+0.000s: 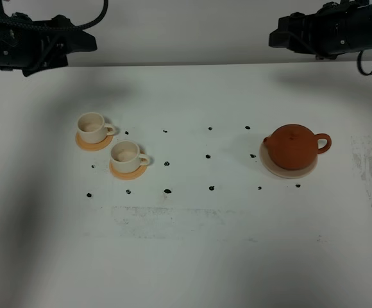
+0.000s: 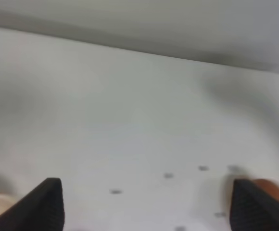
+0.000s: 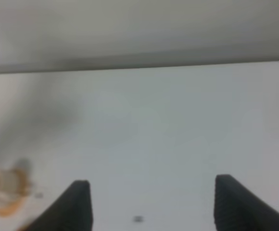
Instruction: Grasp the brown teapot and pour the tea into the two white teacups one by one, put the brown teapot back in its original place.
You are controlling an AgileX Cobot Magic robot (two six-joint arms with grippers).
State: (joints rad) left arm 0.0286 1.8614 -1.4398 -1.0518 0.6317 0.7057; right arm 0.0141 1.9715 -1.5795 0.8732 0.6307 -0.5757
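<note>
Well, nothing is in hand yet. Over the far left corner of the worktop [image 1: 192, 244] the left gripper [image 2: 151, 211] hangs with its jaws partly open and empty. Toward the left edge stand the far teacup [image 1: 92, 127] and, just beside it and closer to the front edge, the near teacup [image 1: 126, 154]. Each is on an orange coaster [image 1: 94, 144], with its handle turned toward the right edge. Toward the right edge the brown teapot [image 1: 293, 146] sits upright on its saucer [image 1: 288, 171], lid on, spout facing the cups, loop handle [image 1: 324, 142] facing the right edge. Above the far right corner the right gripper [image 3: 154, 207] is likewise partly open, holding nothing. I'd judge the grasp comes first, and the right gripper is better placed for it. It should come down at the handle, close squarely across the loop, then lift straight up so the saucer isn't dragged and the lid doesn't rock.
</note>
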